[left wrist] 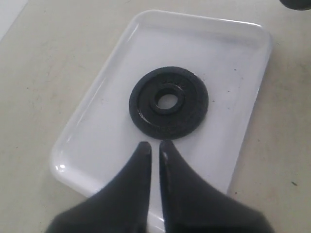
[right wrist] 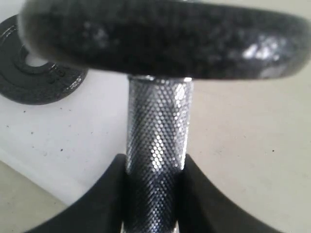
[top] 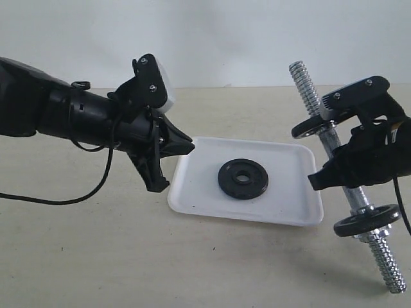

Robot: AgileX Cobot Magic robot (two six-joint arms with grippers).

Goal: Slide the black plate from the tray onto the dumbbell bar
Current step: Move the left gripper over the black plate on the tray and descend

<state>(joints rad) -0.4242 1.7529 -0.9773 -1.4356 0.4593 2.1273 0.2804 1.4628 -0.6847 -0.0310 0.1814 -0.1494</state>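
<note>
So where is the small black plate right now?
In the exterior view the black plate lies flat near the middle of the white tray. The left gripper, jaws shut, points at it from the left without touching; the dumbbell bar is to its right.

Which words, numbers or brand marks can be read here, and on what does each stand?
None can be read.
The small flat round black weight plate in the shallow white plastic tray bears faint raised marks, too blurred to read.
No other lettering shows.
</note>
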